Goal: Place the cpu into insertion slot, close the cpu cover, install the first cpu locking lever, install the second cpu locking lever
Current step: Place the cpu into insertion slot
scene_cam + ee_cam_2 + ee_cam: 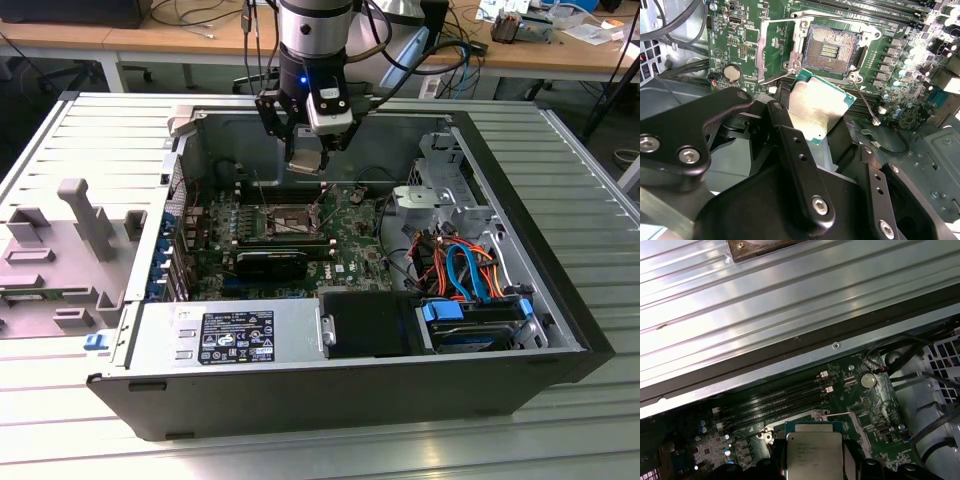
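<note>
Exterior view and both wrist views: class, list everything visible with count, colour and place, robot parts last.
cpu: one, silver-grey, held above the motherboard.
insertion slot: one, dark with silver rim, on the motherboard, empty.
cpu cover: one, silver, open beside the insertion slot.
motherboard: one, green, inside the computer case.
coin cell: one, silver, on the motherboard.
computer case: one, black, on the ribbed metal table.
power supply: one, grey, beside the motherboard.
cables: several, orange and blue, toward the exterior view's right.
gripper: one, black, shut on the cpu.
arm: one, silver and black, above the case.
</note>
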